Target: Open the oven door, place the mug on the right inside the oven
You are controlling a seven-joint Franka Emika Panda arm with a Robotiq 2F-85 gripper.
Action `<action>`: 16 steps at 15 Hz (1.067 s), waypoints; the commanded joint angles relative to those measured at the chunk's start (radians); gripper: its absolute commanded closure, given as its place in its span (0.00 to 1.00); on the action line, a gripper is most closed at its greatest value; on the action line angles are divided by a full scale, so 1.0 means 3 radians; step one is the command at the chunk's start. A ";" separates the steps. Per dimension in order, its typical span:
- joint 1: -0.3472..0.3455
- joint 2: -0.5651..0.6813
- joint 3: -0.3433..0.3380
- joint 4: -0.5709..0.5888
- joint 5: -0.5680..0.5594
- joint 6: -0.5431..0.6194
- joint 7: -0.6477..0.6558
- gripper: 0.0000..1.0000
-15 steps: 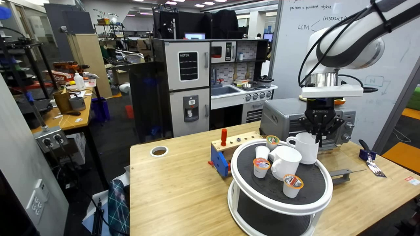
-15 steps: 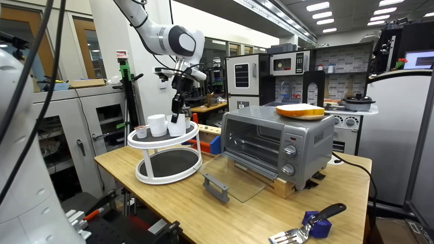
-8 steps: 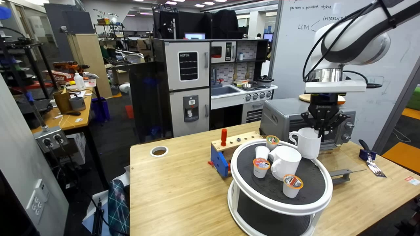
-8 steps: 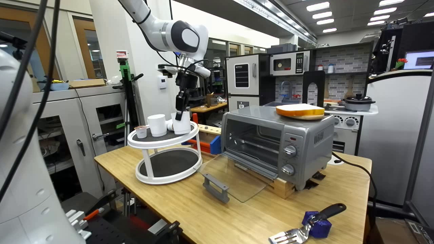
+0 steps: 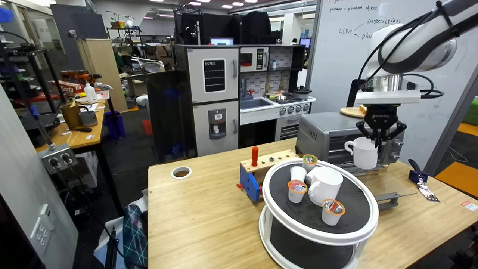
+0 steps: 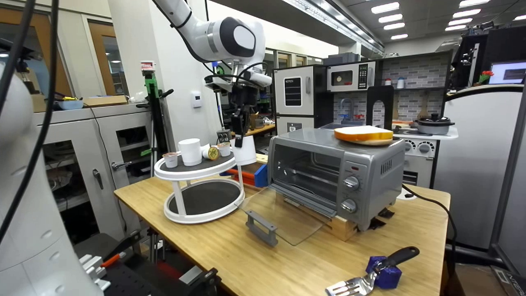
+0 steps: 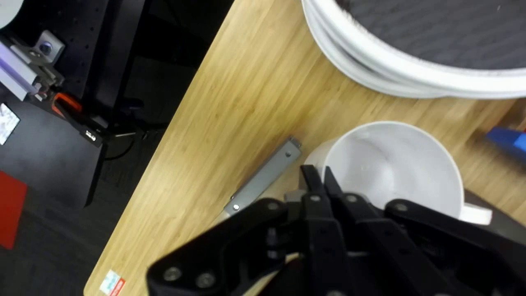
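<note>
Hanging from the hand [image 7: 317,170]: the mug [image 7: 394,172]

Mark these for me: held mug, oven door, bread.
Held mug [image 7: 394,168]: wrist view, on its inside surface.
Oven door [image 6: 288,216]: in an exterior view, on the lowered glass pane.
Bread [image 6: 364,135]: in an exterior view, on the orange side crust.

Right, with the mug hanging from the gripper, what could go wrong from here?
The gripper pinches the mug only by one side of its wall, and the mug leans slightly in an exterior view, so it might swing or slip. The lowered glass door sticks out in front of the oven, so a low pass could knock the glass or its handle. The downward-pointing gripper may also hit the oven's top edge going in.
</note>
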 commanded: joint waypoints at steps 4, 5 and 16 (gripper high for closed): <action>-0.0158 -0.0103 -0.0120 -0.0142 -0.0594 0.0169 0.0611 0.99; -0.0159 -0.0092 -0.0120 -0.0140 -0.0699 0.0169 0.0705 0.99; -0.0004 -0.0076 0.0061 -0.0237 -0.2482 0.0270 0.1367 0.99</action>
